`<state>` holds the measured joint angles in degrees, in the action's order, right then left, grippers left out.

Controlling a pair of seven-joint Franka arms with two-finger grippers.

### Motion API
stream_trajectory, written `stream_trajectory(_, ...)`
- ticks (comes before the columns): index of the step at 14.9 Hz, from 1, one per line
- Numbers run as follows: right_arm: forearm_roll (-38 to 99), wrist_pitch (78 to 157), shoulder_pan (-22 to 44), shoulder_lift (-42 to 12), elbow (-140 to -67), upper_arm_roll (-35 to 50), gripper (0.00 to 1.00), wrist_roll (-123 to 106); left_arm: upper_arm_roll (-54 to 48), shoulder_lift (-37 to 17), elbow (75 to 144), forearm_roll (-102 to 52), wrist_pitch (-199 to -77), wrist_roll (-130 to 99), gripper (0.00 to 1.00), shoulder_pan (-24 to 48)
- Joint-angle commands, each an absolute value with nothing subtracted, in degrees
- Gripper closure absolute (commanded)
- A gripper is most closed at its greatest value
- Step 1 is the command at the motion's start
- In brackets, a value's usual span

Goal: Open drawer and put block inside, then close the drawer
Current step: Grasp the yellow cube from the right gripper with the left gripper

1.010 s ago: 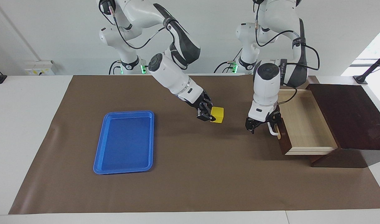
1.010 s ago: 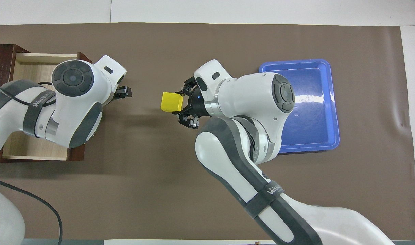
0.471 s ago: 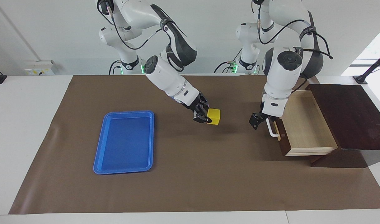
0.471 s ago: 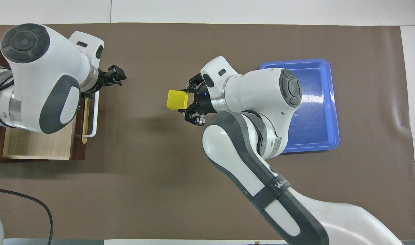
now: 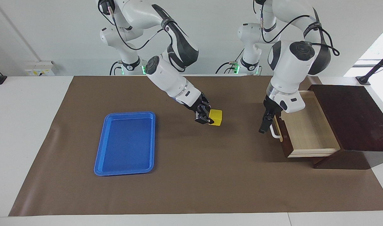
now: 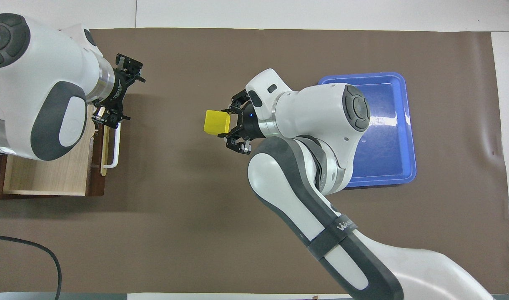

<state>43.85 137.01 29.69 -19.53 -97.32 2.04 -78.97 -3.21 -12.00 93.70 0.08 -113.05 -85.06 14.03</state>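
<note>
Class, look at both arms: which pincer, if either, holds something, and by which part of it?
The right pincer grips the yellow block by two opposite side faces. The left pincer, open beside the drawer handle, holds nothing.

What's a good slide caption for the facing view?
Right gripper holds the yellow block above the mat; open left gripper hangs by the open drawer.

Bright, even light; soft shadows; sharp focus.
</note>
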Motion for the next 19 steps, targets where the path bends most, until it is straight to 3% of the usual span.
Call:
stream_trajectory(1,43.68,135.88,29.18,-19.78,-96.24,2.37,1.0,-79.37,-3.08,-11.87,93.78,-0.79,-114.78,-104.02,0.0,17.04)
stream_trajectory(8,44.21,135.79,29.09,-19.78,-96.15,2.46,1.0,-79.1,-2.9,-12.83,94.92,-0.44,-114.61,-115.13,0.0,27.67)
stream_trajectory(15,45.35,135.62,29.09,-20.04,-94.31,2.46,1.0,-78.93,-2.9,-13.18,95.89,-0.35,-115.58,-116.63,0.0,29.44)
stream_trajectory(16,45.35,135.62,29.09,-20.04,-94.31,2.46,1.0,-78.93,-2.9,-13.18,95.98,-0.35,-115.49,-116.63,0.13,29.53)
stream_trajectory(17,45.44,135.62,29.09,-20.04,-94.31,2.46,1.0,-78.93,-2.9,-13.1,96.06,-0.26,-115.23,-116.63,0.51,29.62)
stream_trajectory(18,45.44,135.62,29.09,-20.04,-94.31,2.46,1.0,-78.93,-2.99,-13.1,95.98,-0.26,-115.22,-116.54,0.83,29.53)
stream_trajectory(19,45.44,135.62,29.18,-20.04,-94.31,2.46,1.0,-78.93,-2.9,-13.1,95.98,-0.18,-115.22,-116.54,1.0,29.62)
